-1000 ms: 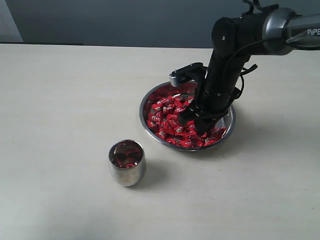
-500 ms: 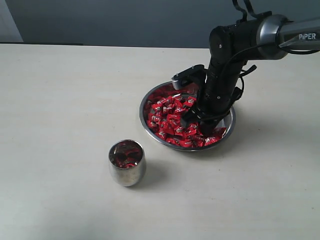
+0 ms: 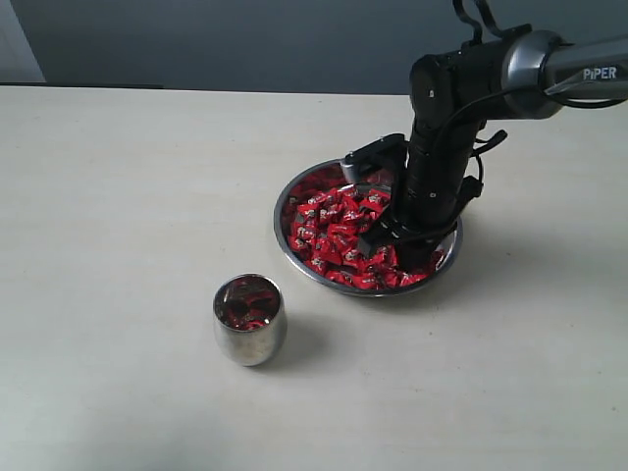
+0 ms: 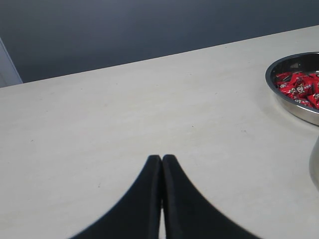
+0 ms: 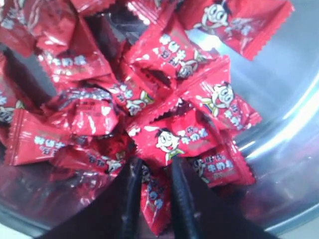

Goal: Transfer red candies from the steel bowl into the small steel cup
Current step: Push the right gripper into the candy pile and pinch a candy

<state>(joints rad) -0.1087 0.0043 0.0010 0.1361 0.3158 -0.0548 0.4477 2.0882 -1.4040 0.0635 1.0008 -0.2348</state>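
Our right gripper (image 5: 155, 165) is part open among the red candies (image 5: 155, 201) inside the steel bowl (image 5: 299, 89). On our left gripper (image 4: 161, 159), the fingers are pressed together above the table (image 4: 99, 124).

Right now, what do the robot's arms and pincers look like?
The right arm is mostly black, with a silver-grey cylindrical link lettered PIPER in white, thin black cables looping beside it, and a small grey-ended block at the wrist. The right pincer has two slim black tapering fingers. Of the left arm only the left pincer shows: black curved fingers narrowing to points.
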